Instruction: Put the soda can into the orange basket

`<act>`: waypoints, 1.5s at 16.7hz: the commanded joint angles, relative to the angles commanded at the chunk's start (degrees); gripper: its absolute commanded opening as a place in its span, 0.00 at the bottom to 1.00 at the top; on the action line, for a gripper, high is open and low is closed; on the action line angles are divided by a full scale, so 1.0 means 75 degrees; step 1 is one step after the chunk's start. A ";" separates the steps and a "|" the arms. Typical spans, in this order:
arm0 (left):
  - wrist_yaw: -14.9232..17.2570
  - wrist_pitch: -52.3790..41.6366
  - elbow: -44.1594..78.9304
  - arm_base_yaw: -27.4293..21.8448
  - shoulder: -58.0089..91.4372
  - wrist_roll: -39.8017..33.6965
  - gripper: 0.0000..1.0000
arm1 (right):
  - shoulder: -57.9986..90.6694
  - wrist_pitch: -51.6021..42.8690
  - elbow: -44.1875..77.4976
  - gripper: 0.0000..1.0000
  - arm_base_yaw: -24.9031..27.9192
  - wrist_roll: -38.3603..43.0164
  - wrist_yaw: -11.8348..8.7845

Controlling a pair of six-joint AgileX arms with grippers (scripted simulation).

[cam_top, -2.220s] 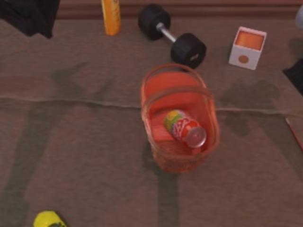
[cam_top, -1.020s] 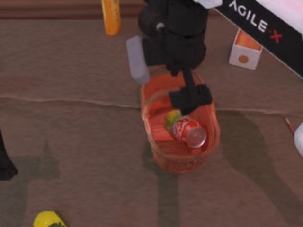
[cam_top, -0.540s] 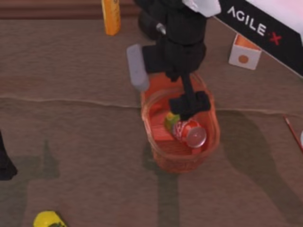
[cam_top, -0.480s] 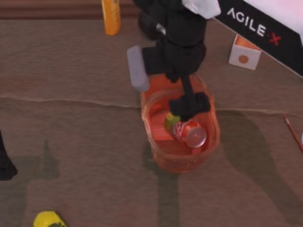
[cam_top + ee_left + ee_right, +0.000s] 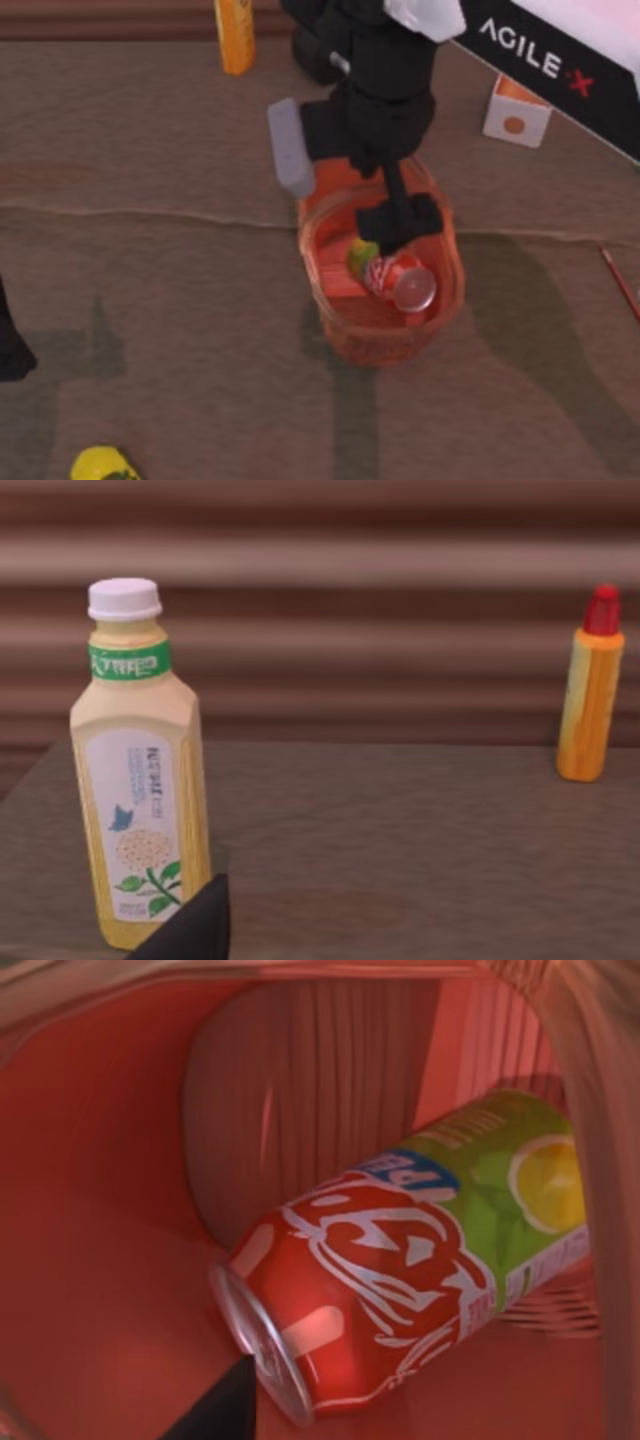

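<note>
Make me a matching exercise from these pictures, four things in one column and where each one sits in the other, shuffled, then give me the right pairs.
Things:
1. soda can
2. white box with the orange top
3. right gripper
4. left arm

Places:
A. at the top view's left edge, parked
B. lying on its side inside the orange basket
C. on the table toward the top view's upper right
D. over the basket's far end, just above the can

Pairs: 1-B, 2-C, 3-D, 4-A
</note>
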 joint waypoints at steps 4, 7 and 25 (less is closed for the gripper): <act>0.0000 0.0000 0.0000 0.0000 0.0000 0.0000 1.00 | 0.0000 0.0000 0.0000 0.47 0.0000 0.0000 0.0000; 0.0000 0.0000 0.0000 0.0000 0.0000 0.0000 1.00 | 0.0000 0.0000 0.0000 0.25 0.0000 0.0000 0.0000; 0.0000 0.0000 0.0000 0.0000 0.0000 0.0000 1.00 | 0.0000 0.0000 0.0000 0.00 0.0000 0.0000 0.0000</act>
